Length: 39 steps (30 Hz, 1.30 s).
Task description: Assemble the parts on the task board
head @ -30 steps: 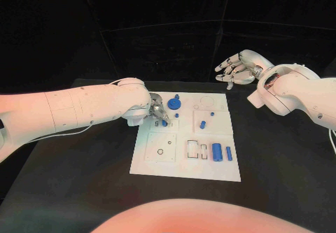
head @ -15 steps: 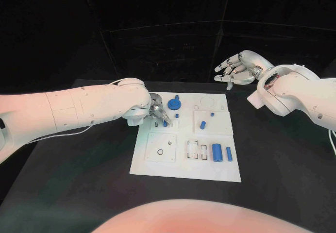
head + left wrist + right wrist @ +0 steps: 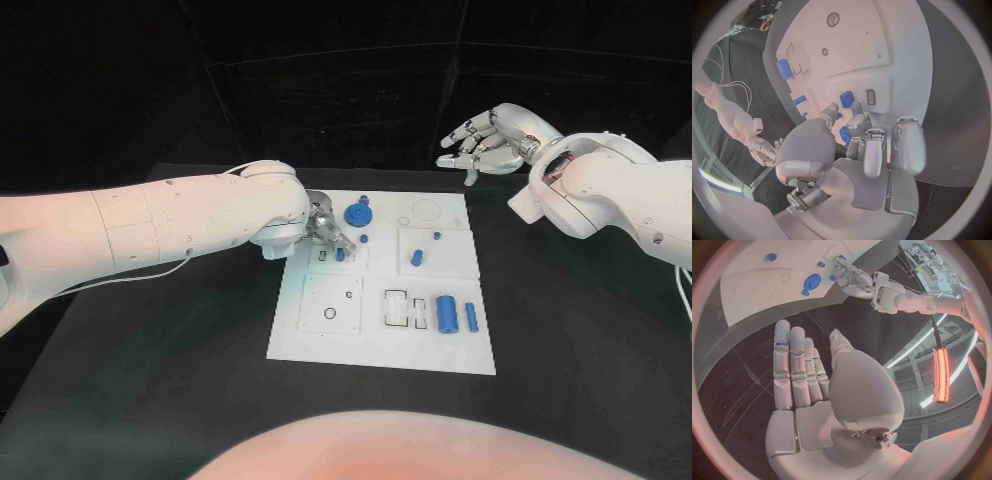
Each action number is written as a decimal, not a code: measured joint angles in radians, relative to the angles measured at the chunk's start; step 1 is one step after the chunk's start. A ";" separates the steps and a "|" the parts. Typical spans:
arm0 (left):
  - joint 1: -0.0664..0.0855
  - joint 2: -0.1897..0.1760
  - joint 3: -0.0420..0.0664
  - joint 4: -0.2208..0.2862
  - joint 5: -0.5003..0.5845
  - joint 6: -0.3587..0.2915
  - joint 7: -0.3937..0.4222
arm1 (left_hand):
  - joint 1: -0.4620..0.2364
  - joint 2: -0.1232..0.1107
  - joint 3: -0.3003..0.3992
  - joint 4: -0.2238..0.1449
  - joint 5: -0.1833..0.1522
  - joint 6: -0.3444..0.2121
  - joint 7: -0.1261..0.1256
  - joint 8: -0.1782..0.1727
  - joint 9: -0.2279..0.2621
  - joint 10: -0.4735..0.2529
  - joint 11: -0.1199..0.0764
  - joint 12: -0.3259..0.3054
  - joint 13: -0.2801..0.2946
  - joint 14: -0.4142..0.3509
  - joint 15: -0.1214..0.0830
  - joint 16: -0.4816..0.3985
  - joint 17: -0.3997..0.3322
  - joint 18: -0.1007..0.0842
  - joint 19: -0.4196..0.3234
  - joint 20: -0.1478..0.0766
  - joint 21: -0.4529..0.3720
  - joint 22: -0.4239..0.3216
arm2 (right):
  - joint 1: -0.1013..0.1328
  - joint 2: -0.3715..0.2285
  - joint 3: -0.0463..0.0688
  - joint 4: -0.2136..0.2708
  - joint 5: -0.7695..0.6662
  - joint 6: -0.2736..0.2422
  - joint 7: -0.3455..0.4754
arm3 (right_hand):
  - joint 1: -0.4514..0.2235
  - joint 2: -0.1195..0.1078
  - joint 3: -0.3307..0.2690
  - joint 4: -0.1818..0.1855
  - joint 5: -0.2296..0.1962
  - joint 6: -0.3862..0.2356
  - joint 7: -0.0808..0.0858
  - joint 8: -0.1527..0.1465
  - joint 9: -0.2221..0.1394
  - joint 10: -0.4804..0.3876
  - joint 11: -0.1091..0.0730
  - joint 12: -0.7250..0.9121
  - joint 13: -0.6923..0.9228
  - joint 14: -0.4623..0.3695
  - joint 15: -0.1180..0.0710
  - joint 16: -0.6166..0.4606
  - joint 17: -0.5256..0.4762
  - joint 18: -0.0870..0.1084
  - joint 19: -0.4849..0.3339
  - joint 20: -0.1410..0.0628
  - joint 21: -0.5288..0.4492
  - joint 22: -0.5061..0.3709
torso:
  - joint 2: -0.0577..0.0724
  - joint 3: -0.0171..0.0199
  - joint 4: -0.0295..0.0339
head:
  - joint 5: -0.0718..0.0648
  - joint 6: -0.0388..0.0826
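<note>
The left hand is down at the far-left side of the white task board, and its fingers seem pinched on a small blue peg, though I cannot tell for sure how tight the hold is. The peg stands nearly upright right under this hand's fingertips, so I think the next move is to let go and lift away, and the left hand is by far the nearer 1. The right hand hangs well apart past the far-right corner of the board, fingers apart, holding nothing, and 2 long blue parts lie far from both hands on the white board.
</note>
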 measured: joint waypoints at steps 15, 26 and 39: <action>0.064 -0.073 0.009 0.051 0.002 0.011 0.005 | 0.083 0.033 -0.097 0.023 -0.002 -0.096 0.042 -0.099 -0.058 -0.074 0.031 -0.084 -0.108 -0.002 0.018 0.000 0.000 0.000 -0.022 0.011 -0.065 -0.085 | 0.000 0.001 0.000 -0.011 0.002 0.003 0.002 | 0.034 0.033 -0.019 -0.009 0.046 -0.006 -0.001 0.016 0.002 -0.007 0.000 0.018 -0.002 0.000 0.000 0.007 0.006 0.000 0.010 -0.002 -0.010 -0.006 | 0.000 0.0000 0.0013 | -0.006 0.015; 0.116 -0.039 0.010 -0.064 0.006 0.134 0.009 | 0.106 0.055 -0.151 0.042 -0.002 -0.078 0.054 -0.154 -0.118 -0.082 0.043 -0.084 -0.111 -0.003 0.029 0.000 0.000 0.000 -0.021 0.025 -0.068 -0.086 | 0.000 0.006 0.000 -0.020 0.003 0.003 0.002 | 0.044 0.033 -0.019 -0.009 0.057 -0.006 -0.001 0.023 0.003 -0.007 0.000 0.022 -0.006 0.000 0.000 0.007 0.006 0.000 0.013 0.001 -0.010 -0.006 | 0.001 0.0010 0.0001 | 0.000 0.027; 0.097 0.055 0.007 -0.215 -0.022 0.183 0.027 | 0.103 0.066 -0.202 0.081 -0.002 -0.068 0.057 -0.174 -0.139 -0.081 0.045 -0.077 -0.110 -0.003 0.029 0.000 0.000 0.000 -0.021 0.025 -0.068 -0.079 | 0.000 0.011 0.000 -0.020 0.003 0.003 0.001 | 0.059 0.048 -0.026 -0.010 0.086 -0.006 -0.001 0.029 0.003 -0.011 -0.004 0.022 -0.015 0.000 0.000 0.012 0.007 0.000 0.016 -0.002 -0.015 -0.009 | 0.001 -0.0003 -0.0011 | 0.007 0.034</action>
